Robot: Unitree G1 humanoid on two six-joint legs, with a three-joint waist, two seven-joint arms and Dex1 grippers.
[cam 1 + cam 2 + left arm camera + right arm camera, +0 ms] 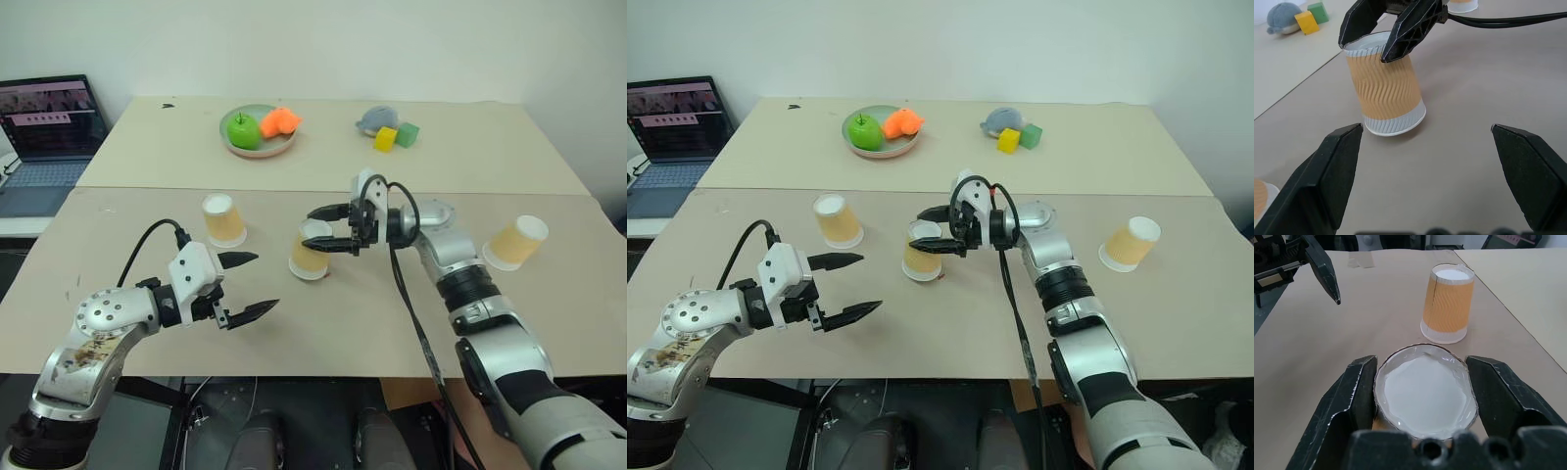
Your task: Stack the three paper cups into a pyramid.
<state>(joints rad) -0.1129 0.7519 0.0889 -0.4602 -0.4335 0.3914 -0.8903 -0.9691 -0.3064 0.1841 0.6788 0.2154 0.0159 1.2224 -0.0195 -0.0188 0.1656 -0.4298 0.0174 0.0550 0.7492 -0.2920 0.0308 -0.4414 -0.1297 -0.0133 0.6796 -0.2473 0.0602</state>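
1. Leftmost, a laptop (44,132) sits open on a lower surface beside the tan counter (323,323).
2. Left gripper (253,284): hovers over the near left part of the counter, fingers spread wide with nothing between them, pointing toward the middle cup.
3. First paper cup (224,219): upside down on the counter, wide white rim down, beyond the left gripper and apart from it.
4. Plate (257,147): on the far counter section, carrying a green apple (243,130) and an orange toy (280,120).
5. Second paper cup (312,251): near the counter's middle, upside down and tilted; in the left wrist view one edge of its rim is raised off the surface.
6. Right gripper (328,228): reaches in from the right, fingers pinching the second cup at its upturned base, one finger on either side, as the right wrist view shows.
7. Grey soft toy (373,119), yellow block (386,138) and green block (408,133): grouped on the far counter section, right of the plate.
8. Third paper cup (517,241): stands upside down at the right part of the counter, well apart from both grippers.
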